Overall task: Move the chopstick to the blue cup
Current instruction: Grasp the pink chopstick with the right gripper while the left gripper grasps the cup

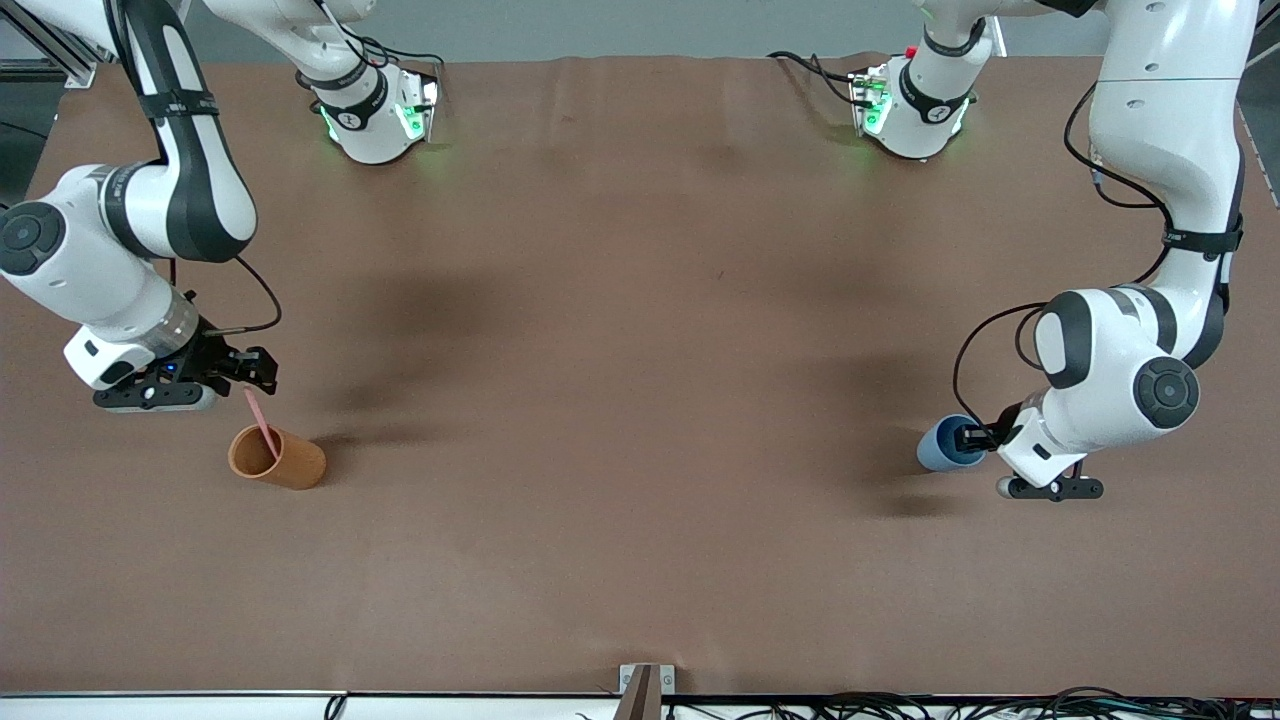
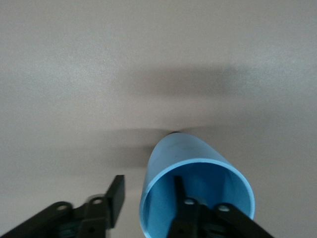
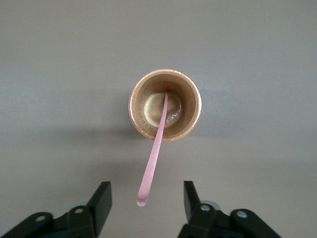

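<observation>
The pink chopstick [image 1: 262, 422] [image 3: 154, 153] leans inside an orange-brown cup [image 1: 285, 462] [image 3: 140, 106] toward the right arm's end of the table. My right gripper [image 1: 255, 365] [image 3: 146, 186] hovers over that cup, open. The chopstick's upper tip sits between its fingers without touching either. The blue cup [image 1: 940, 450] [image 2: 173, 153] is on the table toward the left arm's end. My left gripper [image 1: 975, 437] [image 2: 148, 179] straddles its rim. One finger is inside the cup and the other finger [image 2: 117, 196] is outside, a gap away from the wall.
The brown table cover [image 1: 640, 400] spreads wide between the two cups. Both arm bases [image 1: 375, 115] stand along the edge farthest from the front camera. Cables [image 1: 900, 705] lie along the table's nearest edge.
</observation>
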`<action>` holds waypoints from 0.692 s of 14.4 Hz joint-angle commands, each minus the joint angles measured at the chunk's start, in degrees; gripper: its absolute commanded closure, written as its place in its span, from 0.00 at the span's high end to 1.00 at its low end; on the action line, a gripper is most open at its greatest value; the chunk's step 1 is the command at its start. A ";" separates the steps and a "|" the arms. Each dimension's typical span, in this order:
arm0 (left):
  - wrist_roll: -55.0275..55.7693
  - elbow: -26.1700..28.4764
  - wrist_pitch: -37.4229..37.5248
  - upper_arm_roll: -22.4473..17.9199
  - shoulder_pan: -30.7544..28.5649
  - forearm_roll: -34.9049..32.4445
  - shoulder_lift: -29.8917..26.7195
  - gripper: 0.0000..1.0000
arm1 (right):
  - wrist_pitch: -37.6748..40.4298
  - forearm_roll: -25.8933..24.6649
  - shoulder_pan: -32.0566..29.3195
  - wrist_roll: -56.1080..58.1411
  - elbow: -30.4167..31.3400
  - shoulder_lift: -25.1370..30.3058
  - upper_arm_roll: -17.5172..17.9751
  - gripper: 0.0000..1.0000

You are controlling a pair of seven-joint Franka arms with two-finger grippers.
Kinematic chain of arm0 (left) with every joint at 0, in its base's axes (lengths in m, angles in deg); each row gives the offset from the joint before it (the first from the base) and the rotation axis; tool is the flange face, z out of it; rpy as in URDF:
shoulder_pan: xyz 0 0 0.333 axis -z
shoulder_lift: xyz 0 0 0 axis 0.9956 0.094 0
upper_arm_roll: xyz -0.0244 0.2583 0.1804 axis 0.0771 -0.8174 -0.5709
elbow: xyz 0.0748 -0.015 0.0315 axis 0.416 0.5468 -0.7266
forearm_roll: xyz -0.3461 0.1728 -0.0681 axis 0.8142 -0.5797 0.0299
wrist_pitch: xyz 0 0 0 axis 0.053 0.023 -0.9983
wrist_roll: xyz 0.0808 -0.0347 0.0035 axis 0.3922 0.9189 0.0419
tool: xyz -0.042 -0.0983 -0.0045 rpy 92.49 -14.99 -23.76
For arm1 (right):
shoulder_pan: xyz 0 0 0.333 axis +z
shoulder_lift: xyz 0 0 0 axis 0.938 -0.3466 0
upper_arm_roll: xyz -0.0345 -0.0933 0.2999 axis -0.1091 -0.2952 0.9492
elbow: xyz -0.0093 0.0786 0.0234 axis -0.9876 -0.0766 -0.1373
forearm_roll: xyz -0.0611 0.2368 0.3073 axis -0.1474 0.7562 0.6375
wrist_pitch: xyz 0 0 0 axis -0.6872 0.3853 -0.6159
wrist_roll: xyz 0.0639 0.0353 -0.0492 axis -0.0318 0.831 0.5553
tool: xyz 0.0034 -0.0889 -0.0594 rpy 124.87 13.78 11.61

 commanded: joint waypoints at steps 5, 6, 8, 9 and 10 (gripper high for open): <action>2.76 0.26 -0.47 0.49 1.00 -1.28 -2.39 0.00 | -0.79 0.35 -1.05 0.74 1.82 1.09 0.60 0.14; 4.51 0.26 -0.20 0.49 2.14 -1.28 -3.79 0.00 | -0.53 0.35 -1.05 0.74 1.73 1.10 0.60 0.11; 11.26 0.08 2.16 0.50 5.73 -1.28 -6.08 0.00 | -0.52 0.35 -1.22 0.74 1.21 1.18 0.60 0.06; 16.34 0.08 3.22 0.58 8.02 -1.37 -7.40 0.00 | -0.35 0.35 -1.22 0.65 0.25 1.18 0.60 0.05; 20.75 0.08 4.53 1.54 9.08 -1.37 -8.19 0.00 | 0.35 0.35 -1.22 0.65 -1.16 1.27 0.51 0.05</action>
